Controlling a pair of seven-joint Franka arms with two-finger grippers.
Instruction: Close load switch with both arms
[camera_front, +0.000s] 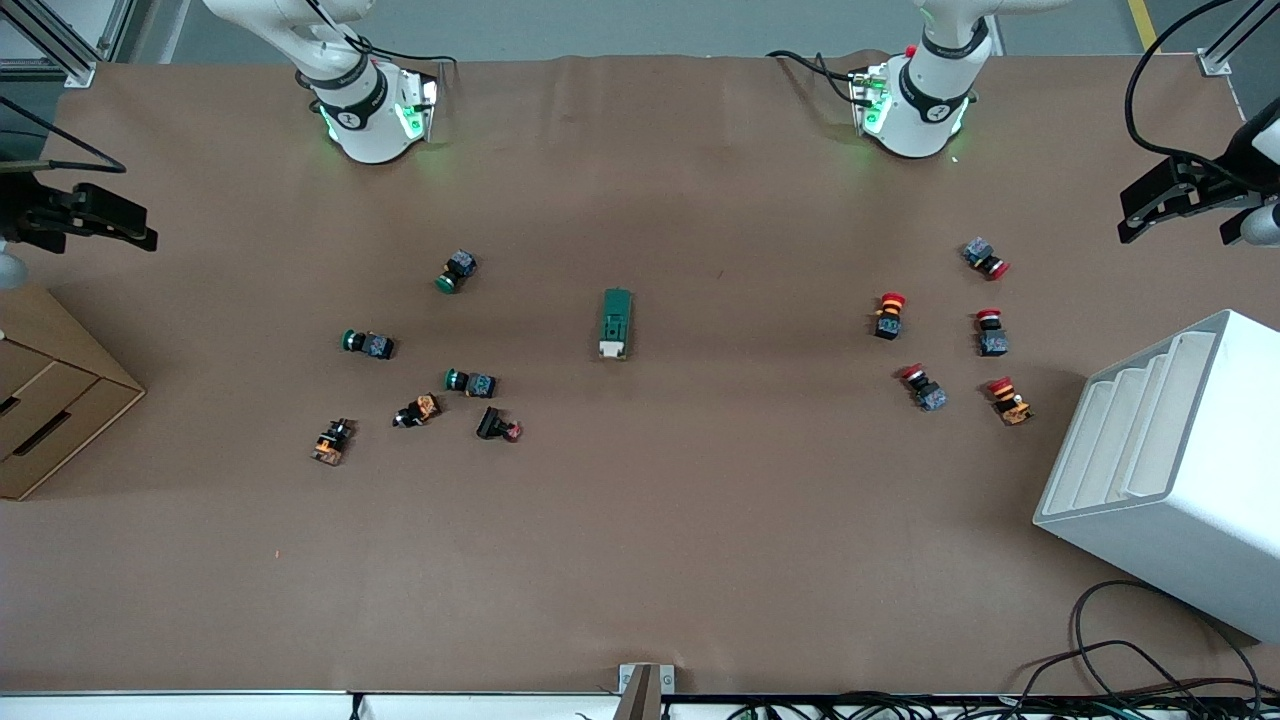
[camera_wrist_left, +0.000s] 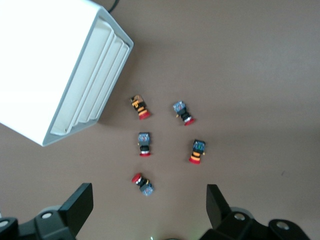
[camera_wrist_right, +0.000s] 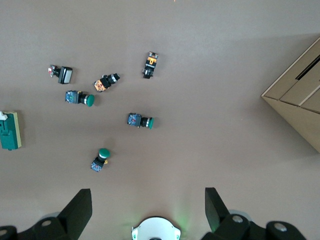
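The load switch (camera_front: 616, 323) is a dark green block with a white lever end. It lies flat at the table's middle, white end toward the front camera. It also shows at the edge of the right wrist view (camera_wrist_right: 10, 131). My left gripper (camera_wrist_left: 150, 200) is open and empty, held high over the red-capped push buttons; in the front view it shows at the edge (camera_front: 1150, 200). My right gripper (camera_wrist_right: 148, 202) is open and empty, held high over the green-capped push buttons; in the front view it shows at the edge (camera_front: 110, 220). Both are well away from the switch.
Several red-capped push buttons (camera_front: 890, 315) lie toward the left arm's end, beside a white slotted bin (camera_front: 1170, 470). Several green-capped and orange push buttons (camera_front: 470, 382) lie toward the right arm's end, beside a cardboard box (camera_front: 50, 390). Cables (camera_front: 1130, 670) lie at the table's near edge.
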